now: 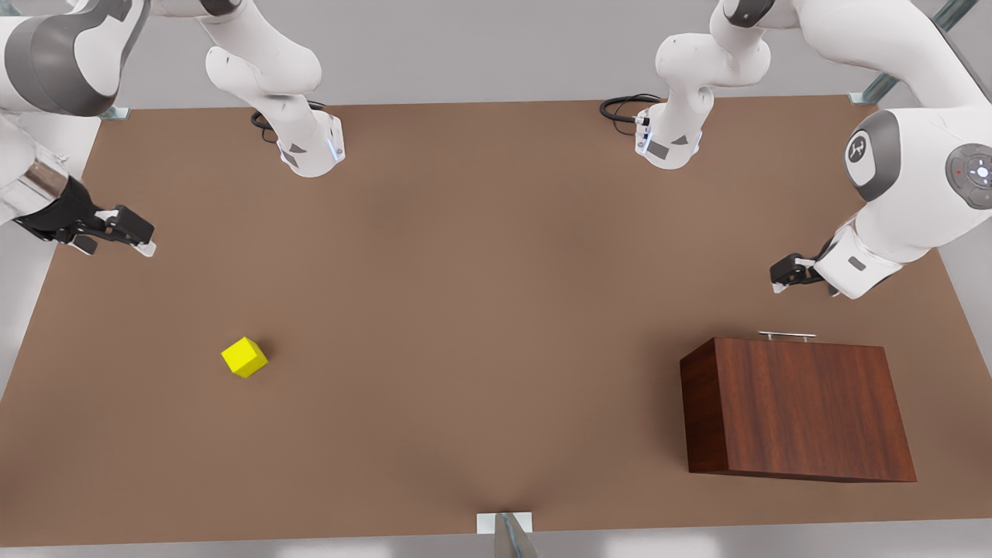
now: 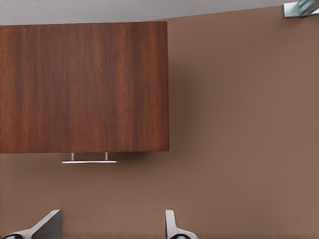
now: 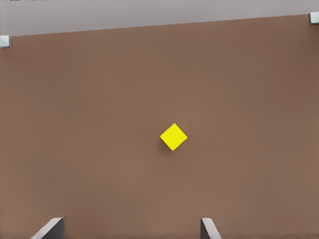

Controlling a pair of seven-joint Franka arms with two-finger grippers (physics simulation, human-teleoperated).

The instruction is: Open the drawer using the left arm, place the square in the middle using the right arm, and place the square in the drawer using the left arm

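Dark reddish-brown wooden cabinet (image 1: pixel 798 407), drawer closed. Small silver bar handle (image 1: pixel 787 335) on its far face, long axis crosswise. Beyond handle, near it: left gripper (image 1: pixel 784 277), fingers (image 2: pixel 172 225) wide, empty. Small yellow cube (image 1: pixel 244 357) well apart from cabinet; right gripper (image 1: pixel 128 236) beyond, spread wide, empty.

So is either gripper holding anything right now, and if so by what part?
Nothing is held. The left gripper hovers open near the drawer's handle; the right gripper is open, well away from the yellow square.
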